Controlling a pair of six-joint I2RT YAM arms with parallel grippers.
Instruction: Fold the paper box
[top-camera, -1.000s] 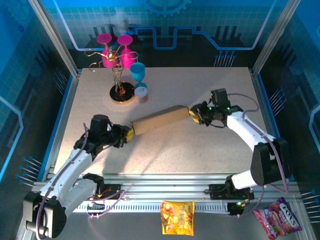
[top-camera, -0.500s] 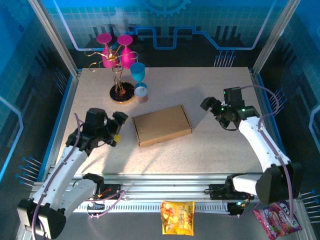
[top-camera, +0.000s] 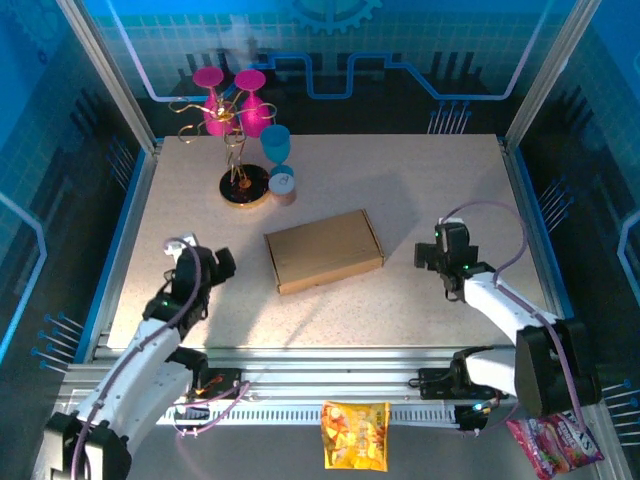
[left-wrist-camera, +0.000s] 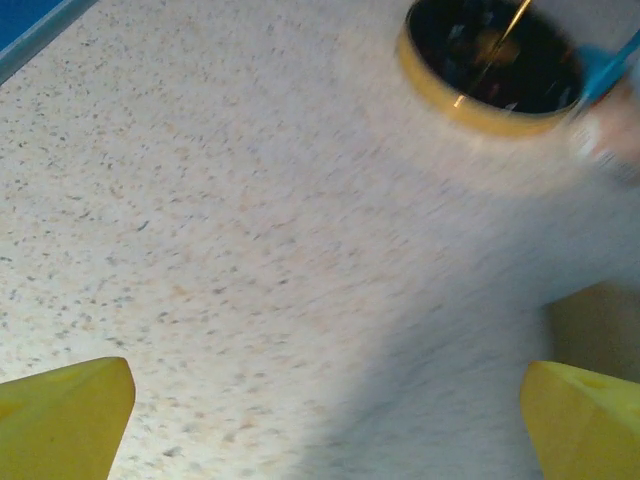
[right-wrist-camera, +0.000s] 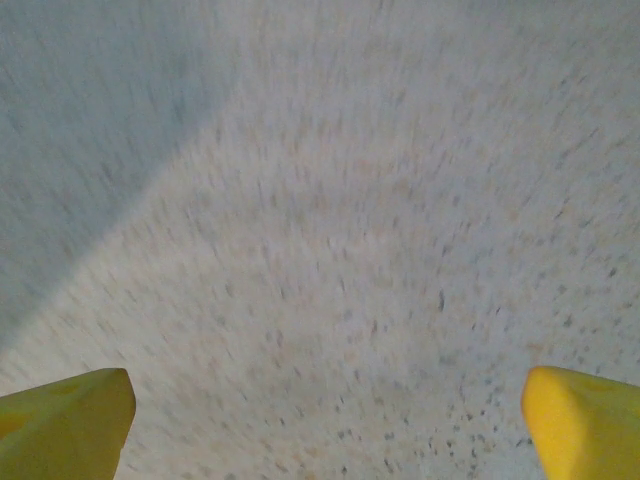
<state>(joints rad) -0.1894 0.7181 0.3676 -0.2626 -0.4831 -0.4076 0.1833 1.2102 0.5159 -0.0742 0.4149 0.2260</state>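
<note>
Left end effector (left-wrist-camera: 322, 420) and right end effector (right-wrist-camera: 322, 420) gape wide, seemingly empty.

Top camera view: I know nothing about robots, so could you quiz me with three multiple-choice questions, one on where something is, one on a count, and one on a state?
1. Where on the table is the paper box?
A. Far left corner
B. Near right edge
C. Middle, between the left gripper and the right gripper

2. How many pink goblets are on the wire stand?
A. One
B. Two
C. Four

3. What are the grippers doing?
A. Both open, holding nothing
B. Both shut on the box
C. One shut on a goblet

Answers:
1 C: the closed box lies flat mid-table, apart from both arms.
2 B: two pink cups top the stand.
3 A: the yellow fingertips stand wide apart over bare table in both wrist views.
</note>
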